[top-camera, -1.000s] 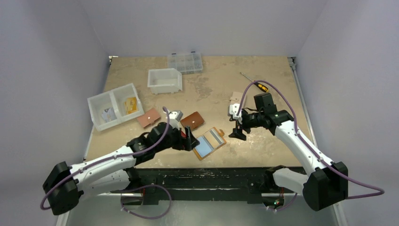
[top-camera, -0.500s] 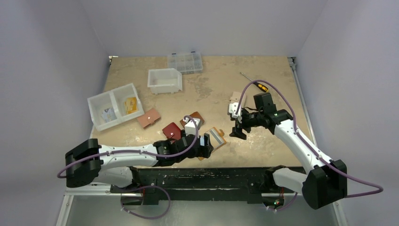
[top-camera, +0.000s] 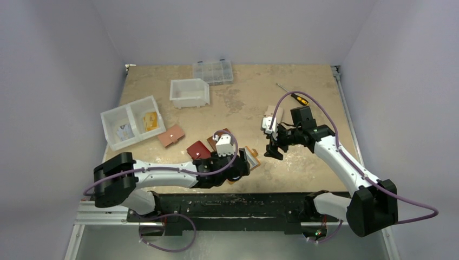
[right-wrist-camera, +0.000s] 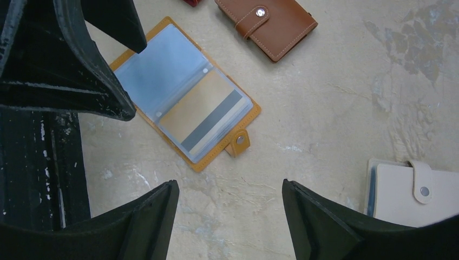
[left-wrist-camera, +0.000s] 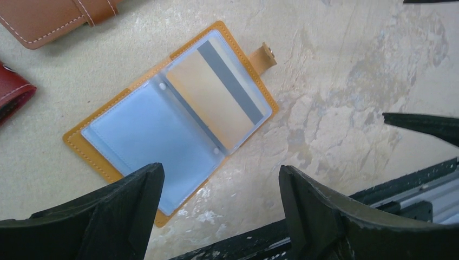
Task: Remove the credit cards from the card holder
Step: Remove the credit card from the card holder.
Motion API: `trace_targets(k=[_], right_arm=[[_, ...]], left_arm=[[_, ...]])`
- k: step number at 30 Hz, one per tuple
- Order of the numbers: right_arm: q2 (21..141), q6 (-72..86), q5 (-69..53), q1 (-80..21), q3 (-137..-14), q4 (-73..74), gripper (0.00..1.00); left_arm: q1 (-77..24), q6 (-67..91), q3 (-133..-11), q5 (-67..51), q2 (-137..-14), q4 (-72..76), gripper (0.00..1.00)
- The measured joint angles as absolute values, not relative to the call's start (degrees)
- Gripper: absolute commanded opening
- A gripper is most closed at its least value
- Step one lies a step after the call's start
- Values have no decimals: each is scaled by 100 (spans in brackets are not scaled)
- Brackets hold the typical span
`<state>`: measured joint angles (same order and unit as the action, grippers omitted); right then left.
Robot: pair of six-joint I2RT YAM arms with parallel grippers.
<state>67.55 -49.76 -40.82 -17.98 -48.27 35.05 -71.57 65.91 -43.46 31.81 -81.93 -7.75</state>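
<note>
L pincer (left-wrist-camera: pixel 219 184) spread wide, empty, hovering directly above card holder (left-wrist-camera: pixel 168 116). It's lying open flat on worktop (left-wrist-camera: pixel 335 81) nr front edge, credit cards (left-wrist-camera: pixel 211 103) in its sleeves. R pincer (right-wrist-camera: pixel 230 195) spread too, empty, near holder's right.

From overhead, the card holder (top-camera: pixel 251 157) is mostly covered by the left gripper (top-camera: pixel 238 167). In the left wrist view, the brown wallet (left-wrist-camera: pixel 46 20) is cut off at 11 o'clock and the dark red wallet (left-wrist-camera: pixel 13 93) at 9 o'clock. In the right wrist view, the cream wallet (right-wrist-camera: pixel 401 190) is cut off at 4 o'clock.
</note>
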Motion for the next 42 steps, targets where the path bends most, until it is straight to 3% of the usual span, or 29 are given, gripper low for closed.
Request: trace_targets(k=[14,42], right_arm=[[6812,-4541,-3616,-1752,-4827,3223,77],[6925,-3857,-3100,-1422,-4827,2818,77]], left_arm=[[-7328,8197,-8062,3970,-11150,-4012,76],[-7052,8254,-8136,4023,-11636,-4099,69]])
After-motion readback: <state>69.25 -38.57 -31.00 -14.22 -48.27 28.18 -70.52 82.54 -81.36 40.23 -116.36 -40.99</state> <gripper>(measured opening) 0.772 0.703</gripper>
